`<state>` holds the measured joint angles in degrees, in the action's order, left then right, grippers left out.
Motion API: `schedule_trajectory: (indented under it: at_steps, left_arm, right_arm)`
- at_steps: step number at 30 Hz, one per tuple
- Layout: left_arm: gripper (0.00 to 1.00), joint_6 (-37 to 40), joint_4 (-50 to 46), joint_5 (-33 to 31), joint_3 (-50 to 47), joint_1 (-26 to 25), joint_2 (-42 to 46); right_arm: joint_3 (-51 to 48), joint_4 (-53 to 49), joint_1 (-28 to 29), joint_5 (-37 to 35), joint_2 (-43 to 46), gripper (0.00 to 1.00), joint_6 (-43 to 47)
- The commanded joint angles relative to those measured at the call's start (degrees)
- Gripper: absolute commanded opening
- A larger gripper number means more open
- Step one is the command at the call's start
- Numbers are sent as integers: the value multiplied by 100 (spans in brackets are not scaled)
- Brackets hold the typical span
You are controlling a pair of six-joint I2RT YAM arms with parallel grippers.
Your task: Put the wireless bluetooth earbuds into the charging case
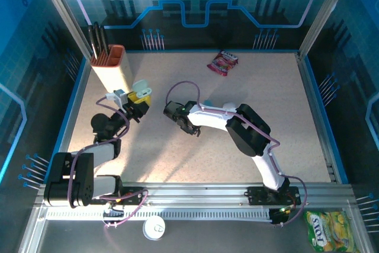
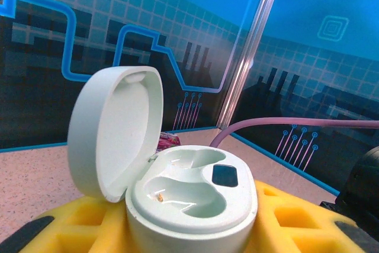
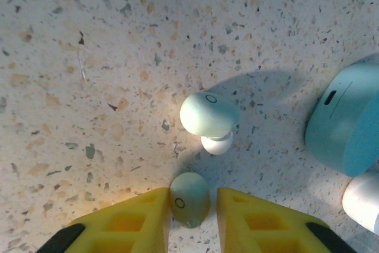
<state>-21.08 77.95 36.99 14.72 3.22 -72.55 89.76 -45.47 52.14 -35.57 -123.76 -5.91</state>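
Observation:
My left gripper [image 1: 138,97] is raised over the left of the table, shut on a white charging case [image 2: 192,197]. The case's lid [image 2: 115,131] stands open and both of its wells are empty between the yellow pads [image 2: 77,223]. My right gripper [image 3: 189,220] is down at the table's middle [image 1: 190,128], open. Its yellow fingers [image 3: 127,220] straddle a pale blue earbud [image 3: 189,198]; the left finger touches it and a small gap remains on the right. A second pale earbud [image 3: 208,117] with a white tip lies just beyond.
A light-blue case [image 3: 346,125] and a white rounded object [image 3: 362,201] lie right of the right gripper. A holder with dark handles [image 1: 112,66] stands at the back left, and a red snack packet [image 1: 223,61] lies at the back.

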Motion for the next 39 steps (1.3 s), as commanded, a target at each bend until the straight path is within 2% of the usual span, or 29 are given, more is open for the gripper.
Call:
schedule_trajectory:
  at_steps: [1,10,15,23,30,39]
  left_arm:
    - [40,-60,235,150,-28,56,26]
    - [40,-78,236,234,-6,56,-22]
    - [40,-96,229,282,20,56,-90]
    - [41,-12,231,291,16,28,-171]
    - [41,102,229,273,88,-283,-382]
    - [39,693,225,89,309,-1164,-927]
  right_arm:
    - [159,-114,-73,-3,-122,25,15]
    - [224,-24,-90,93,-159,27,134]
    - [249,-51,-121,151,-173,22,104]
    - [-162,215,-294,822,460,20,-198]
    - [-876,535,-634,1752,1358,21,-741]
    - [-2548,1686,-1521,4049,2989,22,-1671]
